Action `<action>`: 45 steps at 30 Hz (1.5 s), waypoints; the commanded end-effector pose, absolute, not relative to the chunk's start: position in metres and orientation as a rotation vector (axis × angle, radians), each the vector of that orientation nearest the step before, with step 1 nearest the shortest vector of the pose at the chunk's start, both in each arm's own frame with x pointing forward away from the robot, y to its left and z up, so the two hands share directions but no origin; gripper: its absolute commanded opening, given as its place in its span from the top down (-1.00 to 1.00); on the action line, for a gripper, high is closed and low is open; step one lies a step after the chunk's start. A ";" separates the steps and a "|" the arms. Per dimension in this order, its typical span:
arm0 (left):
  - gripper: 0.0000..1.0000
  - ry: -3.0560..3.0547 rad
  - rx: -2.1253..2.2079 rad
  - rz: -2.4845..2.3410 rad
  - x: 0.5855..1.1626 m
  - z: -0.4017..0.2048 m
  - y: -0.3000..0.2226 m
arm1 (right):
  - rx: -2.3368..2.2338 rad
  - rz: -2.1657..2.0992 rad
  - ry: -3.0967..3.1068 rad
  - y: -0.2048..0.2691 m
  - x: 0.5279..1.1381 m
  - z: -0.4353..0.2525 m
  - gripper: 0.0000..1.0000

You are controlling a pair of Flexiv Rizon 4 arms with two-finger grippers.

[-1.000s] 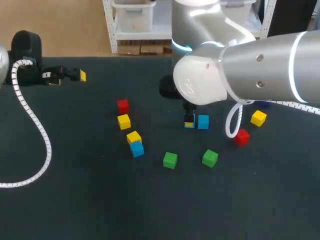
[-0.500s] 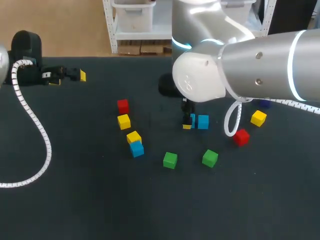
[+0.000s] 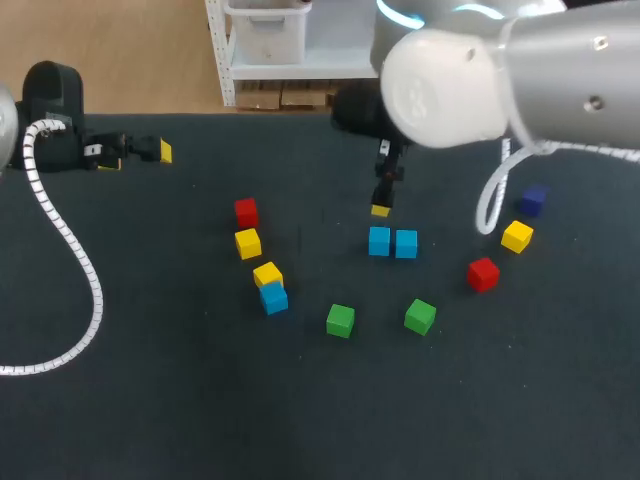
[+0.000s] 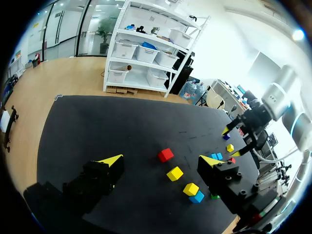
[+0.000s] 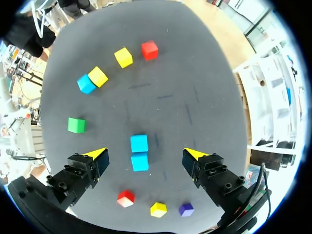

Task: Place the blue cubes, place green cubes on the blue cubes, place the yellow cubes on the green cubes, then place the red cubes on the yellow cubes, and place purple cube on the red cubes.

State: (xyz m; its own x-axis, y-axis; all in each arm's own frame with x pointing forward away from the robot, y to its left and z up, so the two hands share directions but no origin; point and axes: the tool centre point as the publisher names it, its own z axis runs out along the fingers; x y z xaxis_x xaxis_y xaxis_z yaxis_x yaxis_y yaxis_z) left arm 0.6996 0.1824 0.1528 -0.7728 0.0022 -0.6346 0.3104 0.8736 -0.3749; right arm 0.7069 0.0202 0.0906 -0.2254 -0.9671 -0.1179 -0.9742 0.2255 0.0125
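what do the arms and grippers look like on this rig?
The right arm: fat silver-white links, glowing light-blue ring, white cable loop. Both left gripper and right gripper: black blocky fingers, yellow wedge tips. A white spiral cable trails from the left one.

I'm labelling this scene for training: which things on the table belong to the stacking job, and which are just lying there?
Job: three blue cubes, two green cubes, three yellow cubes, two red cubes, one purple cube.
Lying about: white coiled cable trailing from the left arm.
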 end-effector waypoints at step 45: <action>-1.00 2.379 0.230 -0.632 0.700 0.151 0.184 | -1.003 0.290 2.157 -0.156 0.668 0.185 -1.00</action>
State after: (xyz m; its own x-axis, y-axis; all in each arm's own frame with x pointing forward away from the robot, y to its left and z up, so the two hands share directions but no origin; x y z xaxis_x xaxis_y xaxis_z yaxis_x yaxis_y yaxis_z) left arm 0.6996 0.1824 0.1528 -0.7728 0.0022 -0.6346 0.3104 0.8735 -0.3749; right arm 0.6700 -0.1542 0.1931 -0.5375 -0.6724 -0.5088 -0.7533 0.6541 -0.0687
